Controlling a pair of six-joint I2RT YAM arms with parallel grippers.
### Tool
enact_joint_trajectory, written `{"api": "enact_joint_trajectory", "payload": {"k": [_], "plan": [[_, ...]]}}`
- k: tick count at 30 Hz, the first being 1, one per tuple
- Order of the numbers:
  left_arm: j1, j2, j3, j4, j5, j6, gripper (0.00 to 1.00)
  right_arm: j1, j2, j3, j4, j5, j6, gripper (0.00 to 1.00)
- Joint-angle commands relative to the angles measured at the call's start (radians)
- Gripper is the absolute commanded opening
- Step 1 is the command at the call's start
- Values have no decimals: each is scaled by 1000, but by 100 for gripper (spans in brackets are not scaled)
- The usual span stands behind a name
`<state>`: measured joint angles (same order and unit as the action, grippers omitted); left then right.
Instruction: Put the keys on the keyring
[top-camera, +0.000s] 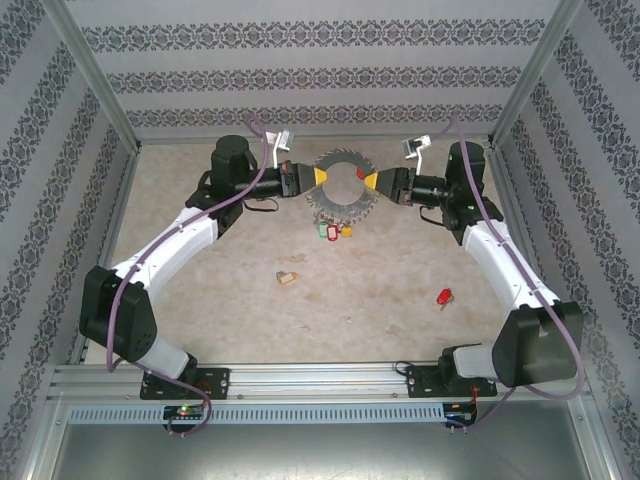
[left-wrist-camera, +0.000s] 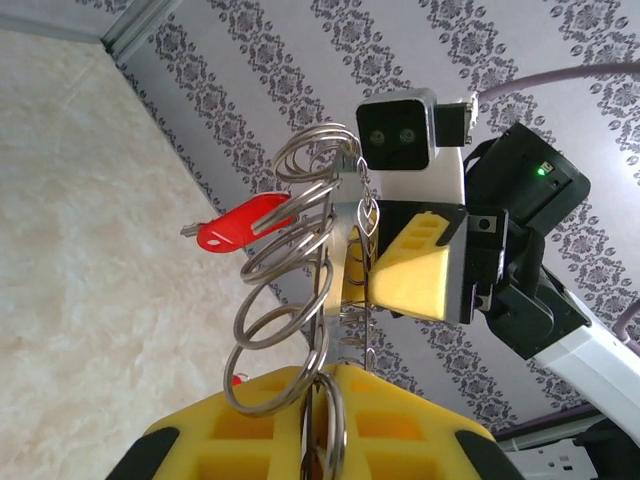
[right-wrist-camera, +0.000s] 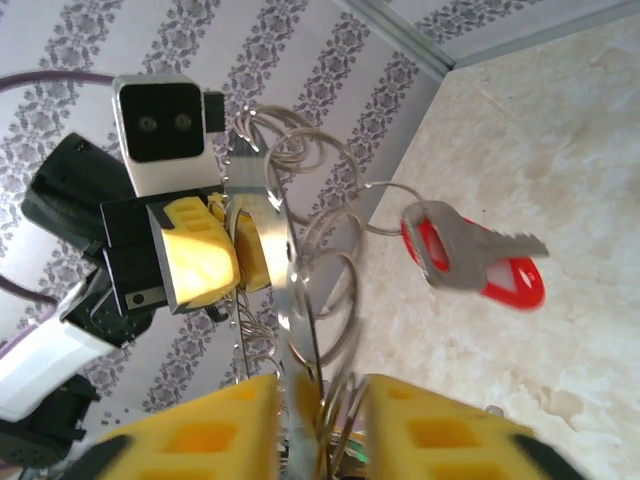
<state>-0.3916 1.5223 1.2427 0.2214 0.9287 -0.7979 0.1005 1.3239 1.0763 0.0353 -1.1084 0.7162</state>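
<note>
Keyring (top-camera: 340, 210): held flat off the table (top-camera: 400, 260), spanned between the two grippers. Tagged keys (top-camera: 325, 232) hang from its near rim. A hanging red key (left-wrist-camera: 240, 222) sits on one of its small loops. Two more lie on the table, nearer the arm bases than the keyring: tan key (top-camera: 287, 278) to its left, loose red key (top-camera: 445, 297) well to its right.

Risk, my judgement: only one firm pinch carries the keyring. It could pivot or swing about that pinch, slip down, or catch a small loop on the right fingers if they draw off. A tilted ring would make threading harder.

Left gripper (top-camera: 318, 177): at the keyring's left rim, jaws clamped tight on it.

Right gripper (top-camera: 368, 180): at the right rim, jaws partly apart and straddling the rim with a gap showing; whether a pad touches it, cannot tell
</note>
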Motion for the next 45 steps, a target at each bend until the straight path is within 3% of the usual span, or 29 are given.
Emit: {"api": "enact_joint_trajectory", "payload": {"k": [1,5,8,10,12,14,18,22,26,29,31,33,35,37,40,45], "plan": [[0,-63,-25,172,-22,-44,0,-18,-87,44,-74,105,-63,42],[0,-124,-66,322,-54,-54,0,-72,-214,28,-144,308,-92,64],[-3,-200,-143,436,-135,22,0,-79,-358,-45,-143,583,-121,78],[-1,-257,-207,504,-183,91,0,-81,-467,-150,-31,639,-166,71],[-3,-302,-248,505,-241,141,0,-65,-537,-241,90,581,-283,72],[-2,-321,-255,487,-253,154,0,-30,-565,-264,71,568,-393,64],[-2,-300,-212,479,-202,101,0,67,-563,-296,54,417,-621,47],[-2,-246,-201,602,-207,9,0,213,-569,-356,99,467,-904,26],[-2,-164,-141,636,-163,-68,0,344,-559,-391,169,658,-1078,19],[-4,-110,-107,497,-266,-117,0,405,-542,-410,211,805,-1144,18],[-1,-87,-135,505,-358,-184,0,417,-542,-435,263,865,-1142,18],[-3,-101,-118,248,-534,-206,0,421,-548,-449,289,910,-1129,18],[-22,-124,-83,49,-608,-82,0,421,-554,-454,274,937,-1120,19],[-44,-154,-96,195,-484,17,0,421,-567,-462,262,945,-1109,20],[-50,-153,-67,333,-250,60,0,421,-597,-487,268,925,-1076,22],[-47,-139,-58,422,-157,21,0,428,-601,-498,292,869,-1062,21]]}}
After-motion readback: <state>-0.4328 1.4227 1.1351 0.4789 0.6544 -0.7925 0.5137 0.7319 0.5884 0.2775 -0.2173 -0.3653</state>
